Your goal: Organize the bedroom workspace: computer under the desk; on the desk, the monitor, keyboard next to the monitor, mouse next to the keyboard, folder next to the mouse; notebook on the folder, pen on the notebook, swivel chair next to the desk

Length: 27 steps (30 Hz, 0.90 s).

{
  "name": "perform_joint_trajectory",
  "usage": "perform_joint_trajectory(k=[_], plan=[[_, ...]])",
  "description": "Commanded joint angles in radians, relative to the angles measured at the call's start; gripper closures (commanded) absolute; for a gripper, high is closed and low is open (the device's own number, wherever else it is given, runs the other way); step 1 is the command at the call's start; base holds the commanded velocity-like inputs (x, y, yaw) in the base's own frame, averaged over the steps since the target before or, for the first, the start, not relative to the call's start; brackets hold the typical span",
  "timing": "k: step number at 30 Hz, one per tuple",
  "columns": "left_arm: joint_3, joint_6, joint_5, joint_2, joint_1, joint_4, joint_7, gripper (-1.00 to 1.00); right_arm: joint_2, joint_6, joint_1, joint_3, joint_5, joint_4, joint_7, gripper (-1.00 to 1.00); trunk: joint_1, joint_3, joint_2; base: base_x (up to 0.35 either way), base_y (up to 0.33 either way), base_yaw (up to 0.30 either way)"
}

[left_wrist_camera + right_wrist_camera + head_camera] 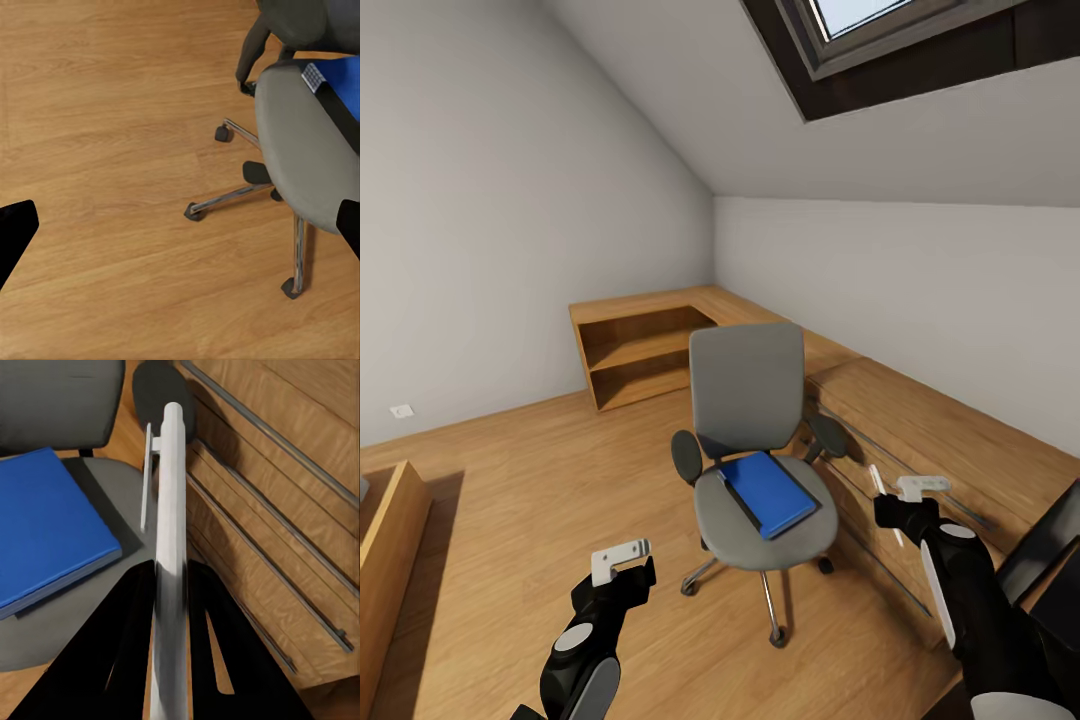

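One blue folder (768, 492) lies flat on the swivel chair (750, 400) seat, its long axis running front to back. Beside the chair, the right gripper (171, 585) pinches the white pen (169, 510) lengthwise. The left gripper (622, 560) hangs spread over floor, fingertips in view.
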Motion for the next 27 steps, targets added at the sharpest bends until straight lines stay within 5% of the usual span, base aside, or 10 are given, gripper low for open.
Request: perform_joint_trajectory(k=[1, 4, 10, 12, 13, 27], plan=[[-0.001, 0.002, 0.008, 0.000, -0.001, -0.001, 0.008, -1.00, 0.000, 0.004, -0.001, -0.004, 0.005, -0.005, 0.009, 1.00, -0.004, 0.002, 0.007, 0.000, 0.000, 0.000], [-0.002, 0.004, 0.008, 0.000, -0.001, -0.001, 0.008, -1.00, -0.001, 0.003, 0.000, -0.013, -0.046, -0.018, 0.008, 1.00, -0.015, 0.012, 0.028, 0.000, 0.000, 0.000], [-0.003, 0.004, 0.008, -0.001, -0.001, -0.001, 0.008, -1.00, -0.002, 0.008, 0.000, -0.021, -0.081, -0.025, 0.008, 1.00, -0.038, 0.030, 0.070, 0.000, 0.000, 0.000], [-0.003, 0.004, 0.008, -0.001, -0.001, -0.001, 0.008, -1.00, -0.002, 0.008, 0.000, -0.029, -0.082, -0.029, 0.008, 1.00, -0.046, 0.037, 0.084, -0.016, -0.013, 0.000], [-0.003, 0.004, 0.009, -0.001, -0.001, 0.000, 0.008, -1.00, 0.001, 0.009, 0.000, -0.063, -0.084, -0.041, 0.007, 1.00, -0.050, 0.040, 0.091, -0.233, -0.188, -0.129], [-0.003, 0.004, 0.009, -0.001, -0.001, 0.000, 0.008, -1.00, 0.001, 0.009, 0.000, -0.083, -0.084, -0.044, 0.006, 1.00, -0.104, 0.084, 0.189, -0.139, -0.112, -0.042]])
